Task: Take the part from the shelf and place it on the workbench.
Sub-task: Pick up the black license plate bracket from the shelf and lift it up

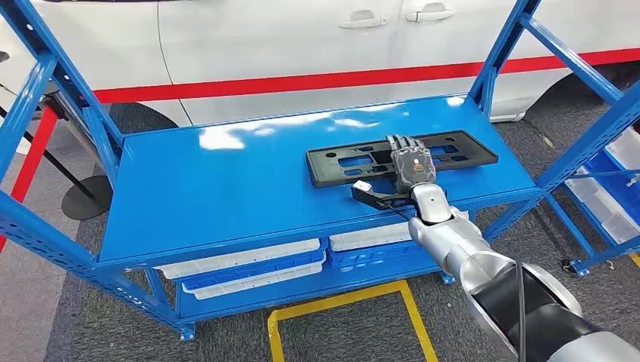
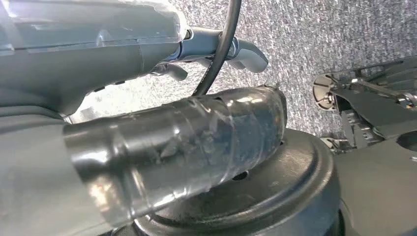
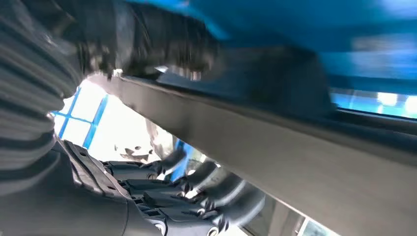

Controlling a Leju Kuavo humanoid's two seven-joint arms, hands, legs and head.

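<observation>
One black, flat, rectangular part [image 1: 400, 157] with slotted cut-outs lies on the top deck of the blue shelf [image 1: 226, 188], towards the deck's right end and slightly angled to its front edge.

Right hand [image 1: 409, 162]: positioned over the middle of the part, palm down, with the fingers [image 1: 400, 143] extended across the part's upper face towards its far edge. In the right wrist view the dark fingers [image 3: 196, 196] curl along one side of a long grey edge of the part [image 3: 275, 142], with the thumb region blurred on the other side. The hand grips the part at its mid-section; the part is in contact with, or just above, the shelf deck, and the pictures do not settle which. A small black bracket with a white tip [image 1: 370, 192] projects from the wrist, near the deck's front edge.

Left hand [image 2: 147, 162]: seen close up in the left wrist view, above grey carpet [image 2: 319, 29]. A thick rounded member wrapped in glossy black tape occupies the foreground. Whether this hand is spread or closed cannot be told.

Surroundings: white and blue trays [image 1: 249, 264] sit on the lower level of the shelf. A white car [image 1: 302, 45] with a red barrier belt stretched in front of it stands behind the shelf. Yellow tape lines [image 1: 340, 302] mark the grey floor in front. A second blue rack [image 1: 611, 188] stands at the right.
</observation>
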